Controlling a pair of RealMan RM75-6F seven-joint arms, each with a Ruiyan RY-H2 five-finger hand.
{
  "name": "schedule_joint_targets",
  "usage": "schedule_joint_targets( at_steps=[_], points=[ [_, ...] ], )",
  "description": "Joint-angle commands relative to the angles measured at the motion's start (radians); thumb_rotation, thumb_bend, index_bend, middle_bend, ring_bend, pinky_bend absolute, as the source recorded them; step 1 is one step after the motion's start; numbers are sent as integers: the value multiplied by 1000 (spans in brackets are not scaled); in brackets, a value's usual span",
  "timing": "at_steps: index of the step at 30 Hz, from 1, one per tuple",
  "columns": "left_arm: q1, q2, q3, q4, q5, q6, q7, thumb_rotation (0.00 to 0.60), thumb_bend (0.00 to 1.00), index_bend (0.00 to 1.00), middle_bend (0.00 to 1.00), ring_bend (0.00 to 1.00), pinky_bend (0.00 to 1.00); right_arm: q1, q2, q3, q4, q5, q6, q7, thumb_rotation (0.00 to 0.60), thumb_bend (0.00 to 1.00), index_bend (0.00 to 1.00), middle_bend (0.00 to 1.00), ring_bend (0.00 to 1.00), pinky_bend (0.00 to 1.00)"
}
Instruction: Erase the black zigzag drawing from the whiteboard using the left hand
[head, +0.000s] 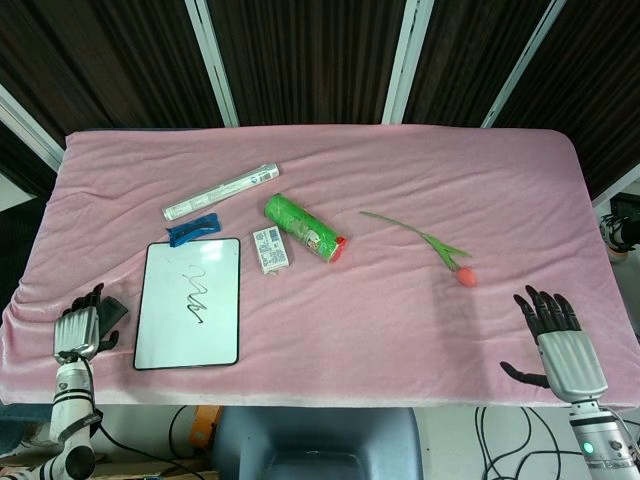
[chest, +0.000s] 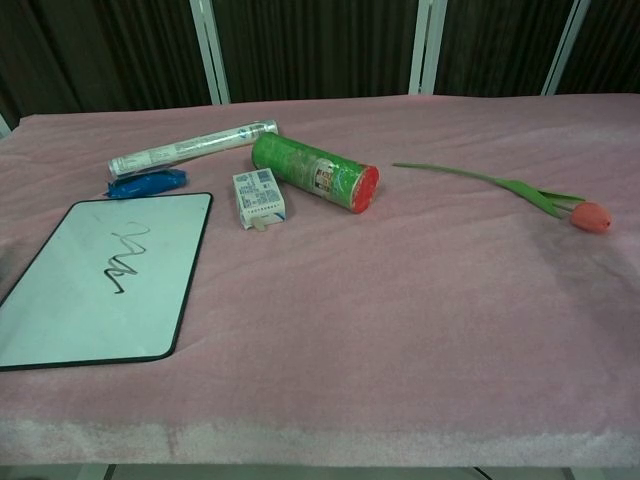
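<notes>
2 robot hands show from the head camera over a pink cloth-covered table (head: 420, 160) before dark curtains: the left hand (head: 76, 330), fingers apart and empty, beside the whiteboard (head: 165, 335), whose black zigzag (head: 197, 300) remains; the right hand (head: 558, 340) spread, empty. The chest camera shows the whiteboard (chest: 60, 310) lying flat at near left.

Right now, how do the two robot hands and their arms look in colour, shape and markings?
Both look alike. The left robot hand and the right robot hand have a ribbed silver metal back and slim black fingers. The wrists below are white and silver cylinders with dark rings; a small teal light shows on the right one. I see no sleeves. Only the head view shows them.
</notes>
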Motion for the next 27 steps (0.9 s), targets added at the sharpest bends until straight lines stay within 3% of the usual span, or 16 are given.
schedule_joint_targets(
  at_steps=[1,7,13,20,23,27],
  points=[
    [1,-1,-8,4,-26,1,23,600,312,116,215,177,317,-1,-1,0,0,1,1,-1,600,304,0,0,0,122],
    [3,-2,-20,13,-55,2,37,600,313,164,259,220,369,0,-4,0,0,1,-1,-9,600,304,0,0,0,122],
    [7,-7,-33,22,-70,14,39,600,319,327,411,332,466,2,-6,0,-1,3,-7,-15,600,304,0,0,0,122],
    [1,5,-43,16,-125,-30,63,600,330,421,506,403,513,1,-6,0,-2,4,-4,-15,600,304,0,0,0,122],
    [2,14,-50,4,-110,-37,32,600,380,488,581,476,536,2,-7,0,-1,4,-6,-17,600,304,0,0,0,122],
    [5,24,-46,-7,-57,-38,-17,600,531,556,652,550,599,3,-8,0,-2,5,-8,-18,600,304,0,0,0,122]
  ],
)
